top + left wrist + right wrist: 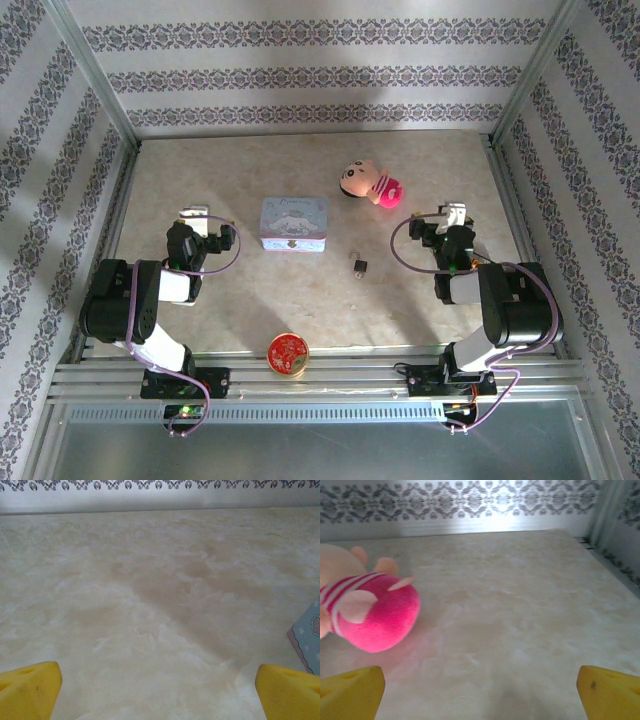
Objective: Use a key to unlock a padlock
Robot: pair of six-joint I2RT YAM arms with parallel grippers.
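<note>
The tiny padlock (358, 264) lies near the middle of the counter (250, 300), close to the blue tin (293, 223). The left end effector (160, 692) has its fingers wide apart, holding nothing. The right end effector (480, 692) is wide apart too, near the pink plush toy (375, 615).

A pink plush toy (367, 612) lies at the left on the pale table (520, 615), ahead of two wide-apart yellow fingertips (352, 692).
</note>
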